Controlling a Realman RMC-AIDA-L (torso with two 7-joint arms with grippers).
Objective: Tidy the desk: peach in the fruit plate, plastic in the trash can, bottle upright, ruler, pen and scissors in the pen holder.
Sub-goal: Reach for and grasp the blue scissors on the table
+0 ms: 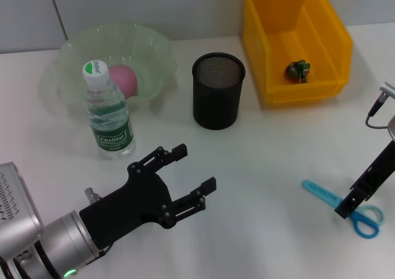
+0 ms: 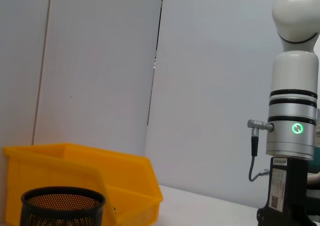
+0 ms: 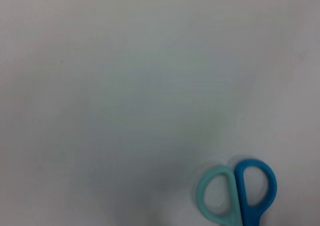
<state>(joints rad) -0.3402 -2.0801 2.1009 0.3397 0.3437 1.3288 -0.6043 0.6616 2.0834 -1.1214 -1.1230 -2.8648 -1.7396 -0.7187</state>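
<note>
Right end effector (image 1: 345, 208), state unclear, covers scissors (image 1: 364, 220); left end effector (image 1: 194, 168) spread near bottle (image 1: 108, 115).

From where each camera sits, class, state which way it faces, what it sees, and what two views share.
Head view: from the robot's head, down onto the table; shows left end effector open, right end effector at the scissors.
Left wrist view: level, across the table toward the wall; shows the right arm.
Right wrist view: straight down; no own body visible.
Shared: scissors in head and right wrist; pen holder in head and left wrist.
</note>
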